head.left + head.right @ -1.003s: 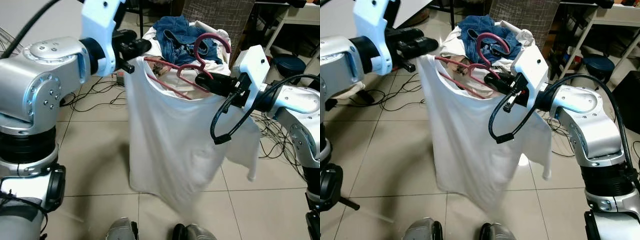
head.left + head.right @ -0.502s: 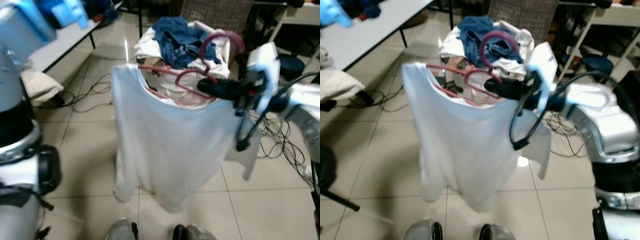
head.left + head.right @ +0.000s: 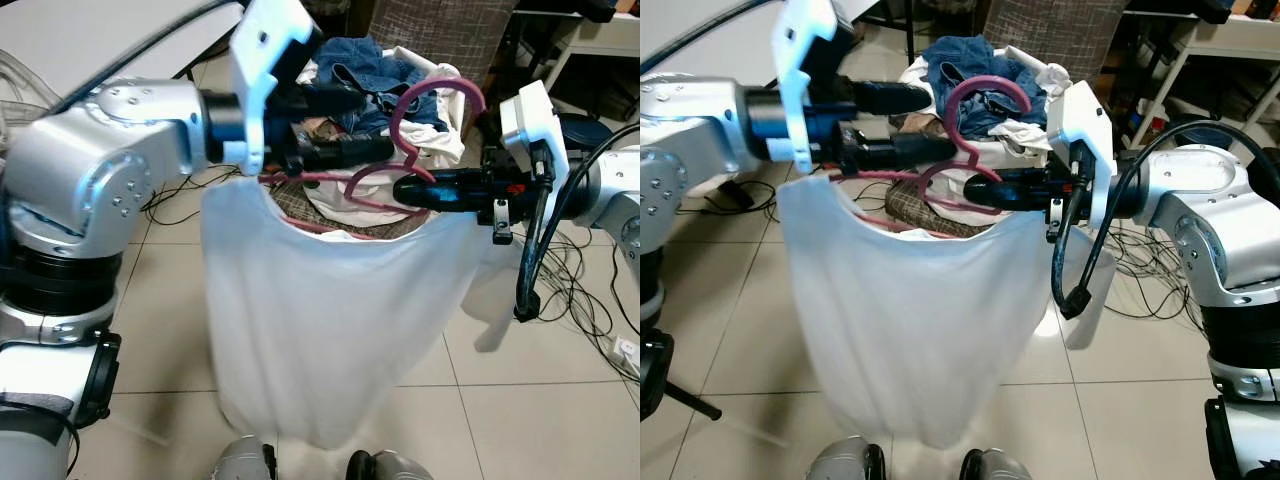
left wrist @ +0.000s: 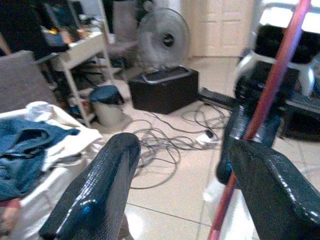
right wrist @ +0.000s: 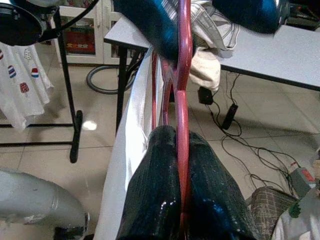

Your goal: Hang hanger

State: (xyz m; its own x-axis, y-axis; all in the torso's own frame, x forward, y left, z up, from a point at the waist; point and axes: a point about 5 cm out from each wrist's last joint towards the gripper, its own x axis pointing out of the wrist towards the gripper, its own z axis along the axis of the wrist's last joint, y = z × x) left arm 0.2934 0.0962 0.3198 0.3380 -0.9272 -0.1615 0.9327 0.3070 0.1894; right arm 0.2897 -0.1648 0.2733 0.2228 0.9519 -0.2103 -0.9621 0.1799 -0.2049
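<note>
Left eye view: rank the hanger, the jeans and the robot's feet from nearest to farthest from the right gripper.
1. Hanger: clamped in the right gripper itself, at the neck below the hook.
2. Jeans: on top of the laundry pile just behind the gripper.
3. Feet: at the frame's bottom edge, below the hanging white shirt.

One pink hanger point(image 3: 430, 100); one white shirt point(image 3: 330, 320); one laundry basket point(image 3: 345, 205); one fan point(image 4: 164, 40); two grippers: left gripper point(image 3: 375, 125), right gripper point(image 3: 400, 190).
</note>
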